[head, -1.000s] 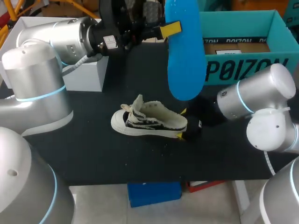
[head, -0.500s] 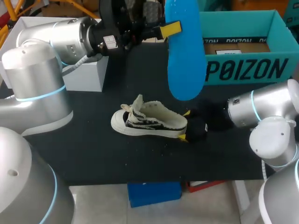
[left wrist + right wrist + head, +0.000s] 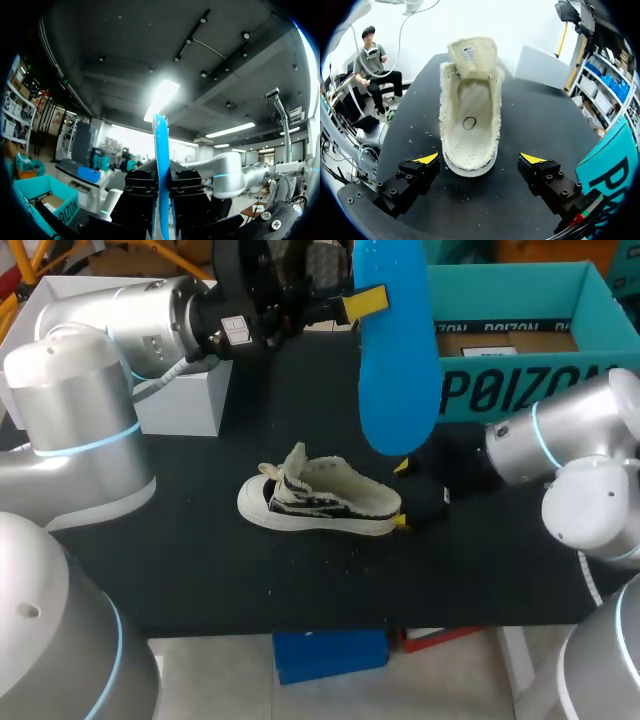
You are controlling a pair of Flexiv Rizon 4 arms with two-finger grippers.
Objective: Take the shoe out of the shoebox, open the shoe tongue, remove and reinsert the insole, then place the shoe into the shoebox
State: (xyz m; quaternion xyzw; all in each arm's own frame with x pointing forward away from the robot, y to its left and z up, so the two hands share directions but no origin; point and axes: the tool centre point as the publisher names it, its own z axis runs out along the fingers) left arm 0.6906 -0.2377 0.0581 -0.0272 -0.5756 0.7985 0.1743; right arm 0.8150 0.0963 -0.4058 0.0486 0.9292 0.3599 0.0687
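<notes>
Your right arm has backed off from the shoe [image 3: 320, 498] over the last second: the right gripper [image 3: 401, 494] sat around the heel, and now only its yellow tips are level with the heel end. The elbow has swung up toward the shoebox [image 3: 520, 390]. Shoe, left arm and insole [image 3: 398, 370] haven't shifted.

Right gripper [image 3: 480, 158]: fingers spread wide. The shoe [image 3: 470, 120] is straight ahead of it, heel nearest and just between the two tips, touching neither. It stands on its sole on the table [image 3: 200, 560], and the tongue [image 3: 470, 52] stands up at the far end from the claw, leaving the opening wide. The shoebox [image 3: 610, 170] is off to this claw's side, apart from it.

Left gripper [image 3: 162, 200]: pinching the insole [image 3: 161, 150], one finger on each face. The blue blade sticks straight out ahead of the fingers, edge-on in the left wrist view. In the head view it's held up off the table, well apart from the shoe, with its free end hanging on the shoe side of the claw.
</notes>
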